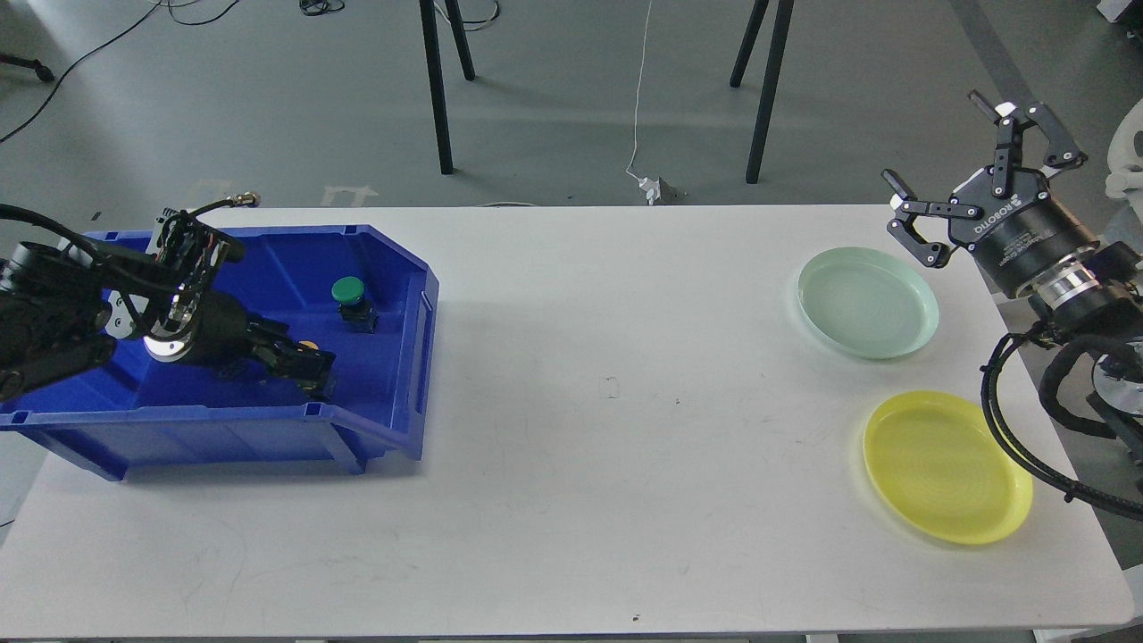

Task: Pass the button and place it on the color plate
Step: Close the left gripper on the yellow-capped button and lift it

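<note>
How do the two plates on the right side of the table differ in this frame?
The green plate is pale mint, while the yellow plate is bright yellow. The green plate lies farther from the robot, just below the open right gripper; the yellow plate lies nearer, beside that arm's cables. The yellow plate shows faint concentric rings; the green plate looks smooth. Both are round, shallow, empty and flat on the white table.

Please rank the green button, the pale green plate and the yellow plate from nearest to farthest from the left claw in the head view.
1. Green button: in the blue bin, just beyond the left claw.
2. Pale green plate: far right, toward the table's back edge.
3. Yellow plate: far right, nearer the front.
</note>
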